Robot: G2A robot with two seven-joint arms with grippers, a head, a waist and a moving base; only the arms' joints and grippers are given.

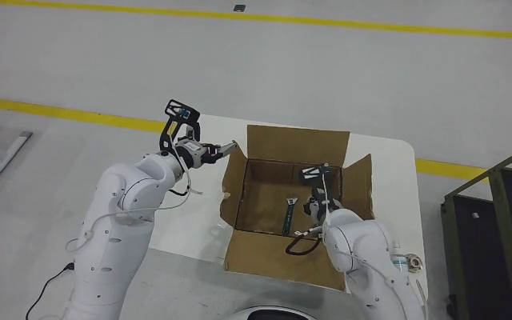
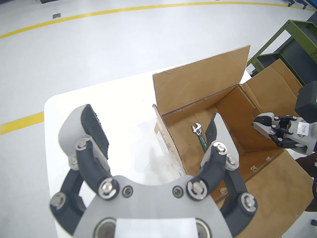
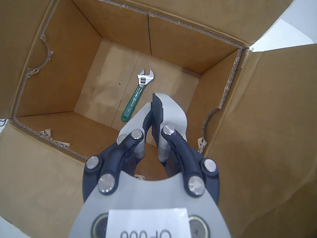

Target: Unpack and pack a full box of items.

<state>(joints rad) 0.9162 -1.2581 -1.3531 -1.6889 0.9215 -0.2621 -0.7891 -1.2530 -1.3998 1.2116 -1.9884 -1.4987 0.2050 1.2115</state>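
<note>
Your right end effector (image 3: 156,101) hangs pinched together over the wrench (image 3: 137,94) in the box (image 3: 173,38); your left end effector (image 2: 151,115) is spread apart.

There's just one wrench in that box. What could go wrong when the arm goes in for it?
The wrench lies flat on the floor of the deep box, so the right gripper, its jaws shut, might only nudge it or lose its grip on it. Going down, that arm could snag a wall or a raised flap and drag the box, since the left gripper hangs open beside it, not holding it.
</note>
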